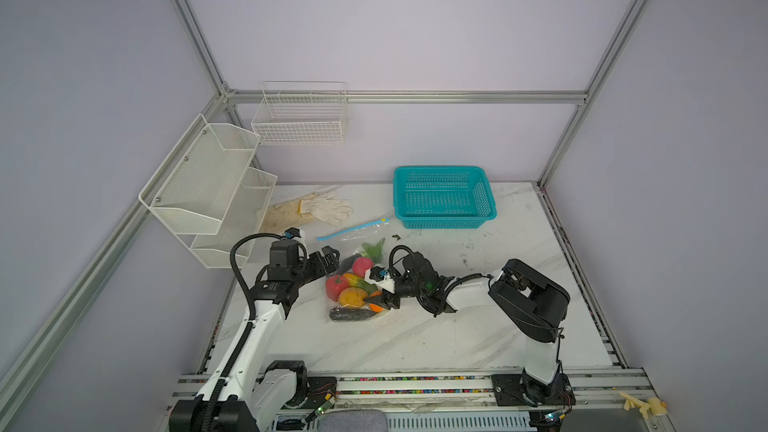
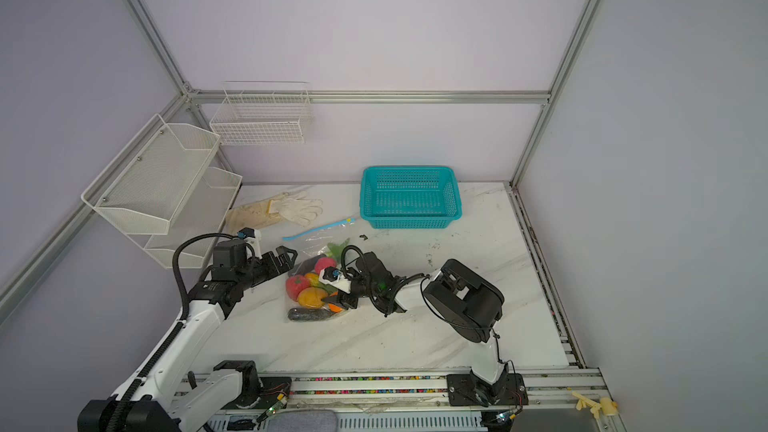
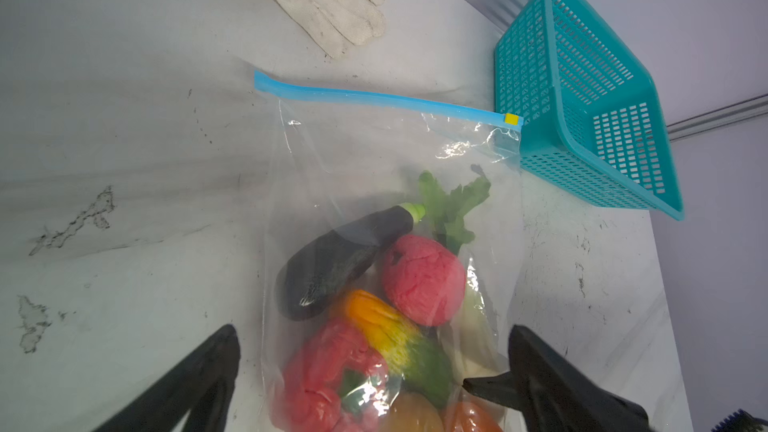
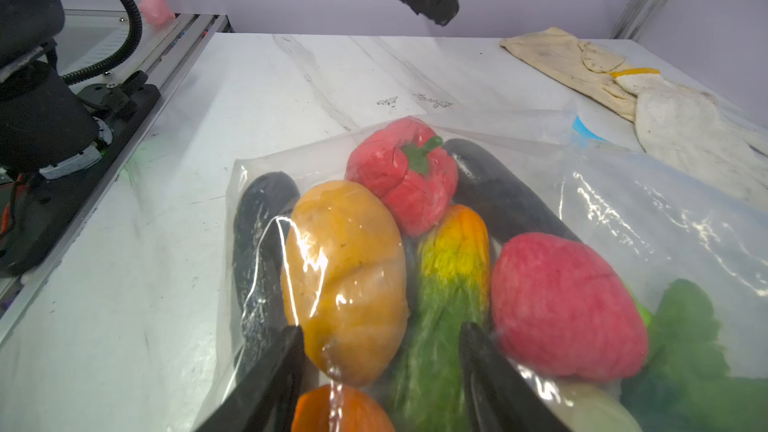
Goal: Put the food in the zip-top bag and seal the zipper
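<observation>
The loading looks finished. Every piece of food that shows lies inside the zip-top bag (image 3: 365,151), so I judge the step in hand to be the sealing.

The bag lies flat on the table just in front of the teal basket (image 1: 438,168), on the robot's side of it. Its mouth points toward the basket. The light blue zipper (image 3: 374,95) runs flat and unbroken along that mouth. Its yellow slider (image 3: 511,119) sits at the strip's end nearest the basket. I cannot tell whether that is the closed end.

The left gripper (image 1: 332,261) hovers at the bag's edge farther from the basket, its jaws spread wide and holding nothing. The right gripper (image 4: 384,351) rests low over the bag's end farthest from the basket. Its jaws are parted and clamp nothing that I can see.

If the seal is open, the next move calls for both grippers to go up to the basket end. One would pin the strip and the other would pinch the small slider and draw it along.

Through the crinkly plastic show an orange pumpkin (image 4: 345,276), a red bell pepper (image 4: 403,176), a dark eggplant (image 3: 340,259), a pink fruit (image 3: 422,280) and a green leafy piece (image 3: 453,205).
</observation>
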### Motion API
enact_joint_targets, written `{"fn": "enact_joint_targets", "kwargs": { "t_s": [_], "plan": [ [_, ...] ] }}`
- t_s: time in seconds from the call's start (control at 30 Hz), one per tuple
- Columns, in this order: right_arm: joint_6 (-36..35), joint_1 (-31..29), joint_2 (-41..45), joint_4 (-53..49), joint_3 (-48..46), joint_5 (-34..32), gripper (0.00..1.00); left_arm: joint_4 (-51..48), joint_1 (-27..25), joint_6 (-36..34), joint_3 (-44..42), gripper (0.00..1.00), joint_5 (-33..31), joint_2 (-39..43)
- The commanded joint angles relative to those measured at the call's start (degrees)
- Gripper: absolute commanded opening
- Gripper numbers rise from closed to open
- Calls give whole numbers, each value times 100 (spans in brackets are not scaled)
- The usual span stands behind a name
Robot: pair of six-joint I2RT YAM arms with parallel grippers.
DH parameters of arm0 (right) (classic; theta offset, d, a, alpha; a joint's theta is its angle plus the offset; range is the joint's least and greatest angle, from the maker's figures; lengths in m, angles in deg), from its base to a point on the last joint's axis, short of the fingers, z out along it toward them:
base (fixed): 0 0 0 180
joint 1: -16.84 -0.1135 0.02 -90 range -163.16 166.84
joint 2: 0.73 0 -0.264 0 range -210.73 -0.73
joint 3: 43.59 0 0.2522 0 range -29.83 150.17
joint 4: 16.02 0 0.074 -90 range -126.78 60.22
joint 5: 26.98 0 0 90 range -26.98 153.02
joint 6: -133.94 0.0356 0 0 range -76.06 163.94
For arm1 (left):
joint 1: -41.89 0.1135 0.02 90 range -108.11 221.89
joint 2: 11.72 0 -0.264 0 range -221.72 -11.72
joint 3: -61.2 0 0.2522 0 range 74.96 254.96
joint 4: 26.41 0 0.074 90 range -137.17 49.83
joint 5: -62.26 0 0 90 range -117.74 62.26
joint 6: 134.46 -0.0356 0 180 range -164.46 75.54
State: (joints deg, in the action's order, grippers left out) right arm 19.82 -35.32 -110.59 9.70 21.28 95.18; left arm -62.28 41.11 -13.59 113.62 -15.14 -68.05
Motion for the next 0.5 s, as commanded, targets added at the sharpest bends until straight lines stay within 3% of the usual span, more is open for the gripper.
{"fn": "enact_joint_targets", "kwargs": {
  "t_s": [0.0, 0.2, 0.3, 0.4, 0.47],
  "plan": [
    [-12, -33, 282, 88, -24, -116, 63, 72, -8, -125, -57, 100, -167, 151],
    [382, -37, 1547, -245, 67, -539, 61, 284, -16, -571, -46, 100, -1055, 412],
    [498, 58, 2115, 205, -494, -1446, 64, 534, -19, -875, -154, 100, -1780, 492],
    [736, 504, 2709, 270, -977, -2214, 65, 842, -25, -1244, -191, 100, -2718, 354],
    [1024, 962, 3178, 444, -1386, -2506, 65, 1095, -21, -1546, -200, 100, -2992, 208]
  ]
}}
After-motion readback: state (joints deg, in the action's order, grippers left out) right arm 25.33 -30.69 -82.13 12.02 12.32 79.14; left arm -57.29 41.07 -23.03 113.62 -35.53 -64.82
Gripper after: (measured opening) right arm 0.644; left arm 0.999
